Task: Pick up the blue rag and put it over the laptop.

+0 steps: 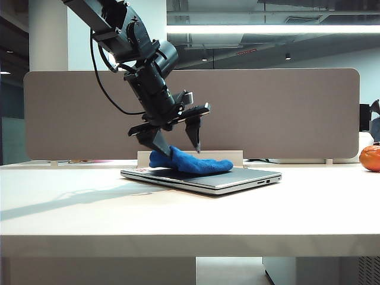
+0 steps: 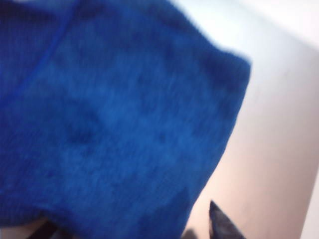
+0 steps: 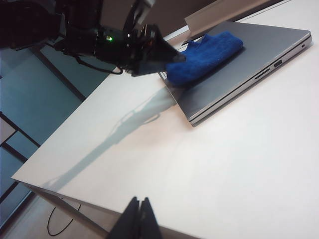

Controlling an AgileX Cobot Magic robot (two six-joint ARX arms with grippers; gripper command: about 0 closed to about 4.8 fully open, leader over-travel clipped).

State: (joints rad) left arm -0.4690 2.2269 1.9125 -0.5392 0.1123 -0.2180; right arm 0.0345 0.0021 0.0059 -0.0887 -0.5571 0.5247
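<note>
Blue rag (image 2: 114, 124) blurred — it hides part of the laptop (image 2: 279, 149) lid

The blue rag (image 1: 190, 161) lies bunched in a soft, nubby heap on my closed laptop (image 1: 237, 178), covering the lid's rear and left part in the exterior view and leaving the front and right of it bare. The laptop is thin and silver-grey, lying flat on the white surface (image 1: 89, 202), ports showing along its side edge.
</note>
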